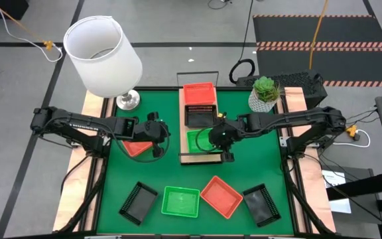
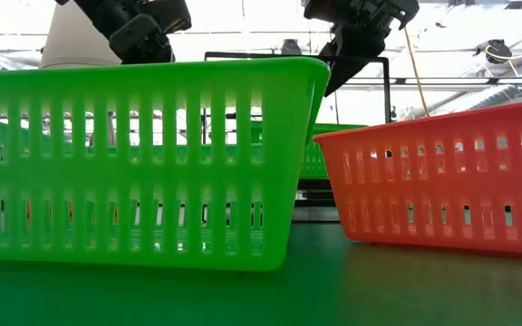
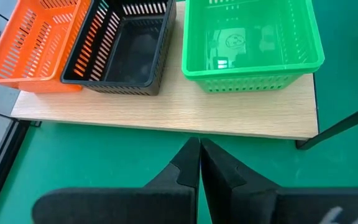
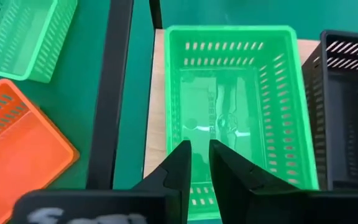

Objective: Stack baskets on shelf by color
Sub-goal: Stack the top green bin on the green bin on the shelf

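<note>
The light-wood shelf (image 1: 186, 157) lies along the middle of the green mat. On it stand an orange basket (image 1: 199, 94) at the far end, a black basket (image 1: 198, 117) in the middle and a green basket (image 4: 235, 106) at the near end. My right gripper (image 4: 201, 158) hovers over the green basket's inside, its fingers a narrow gap apart, holding nothing. My left gripper (image 3: 199, 165) is shut and empty, left of the shelf, above the mat beside another orange basket (image 1: 136, 147).
Several loose baskets lie on the mat near its near edge: black (image 1: 138, 202), green (image 1: 180, 201), orange (image 1: 221, 196) and black (image 1: 260, 204). A white lamp (image 1: 105, 56) stands at the far left and a potted plant (image 1: 265, 93) at the far right.
</note>
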